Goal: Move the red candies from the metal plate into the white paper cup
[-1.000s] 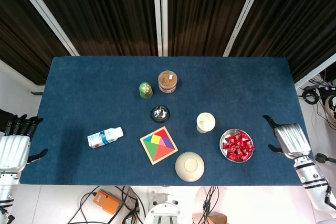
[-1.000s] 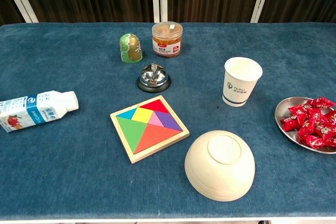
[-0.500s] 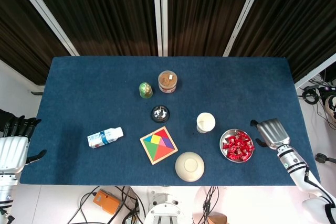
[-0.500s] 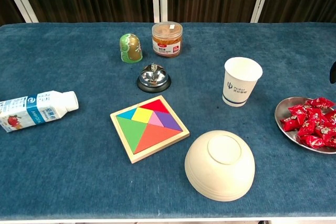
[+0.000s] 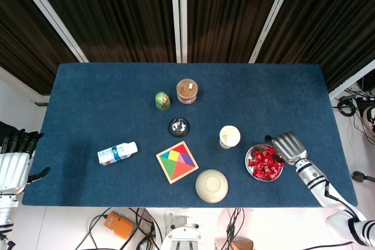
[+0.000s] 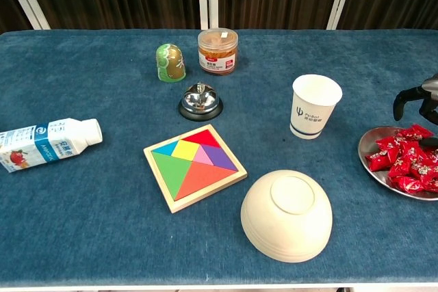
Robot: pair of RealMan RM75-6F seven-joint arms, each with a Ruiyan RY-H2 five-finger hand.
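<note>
Right robot hand (image 5: 286,144) closing, fingers apart over red candies (image 5: 265,163), shiny wrappers heaped on metal plate (image 5: 251,168).

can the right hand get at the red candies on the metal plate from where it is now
Probably yes. The right hand is down at the far right rim of the metal plate, fingers apart, and nothing stands between it and the red candies; the white paper cup stands off to the plate's left.

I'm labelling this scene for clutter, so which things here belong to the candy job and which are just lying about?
Job: red candies, metal plate, white paper cup, right hand at the plate's edge.

Lying about: milk bottle, tangram puzzle, upturned bowl, call bell, snack jar, green egg-shaped toy.
</note>
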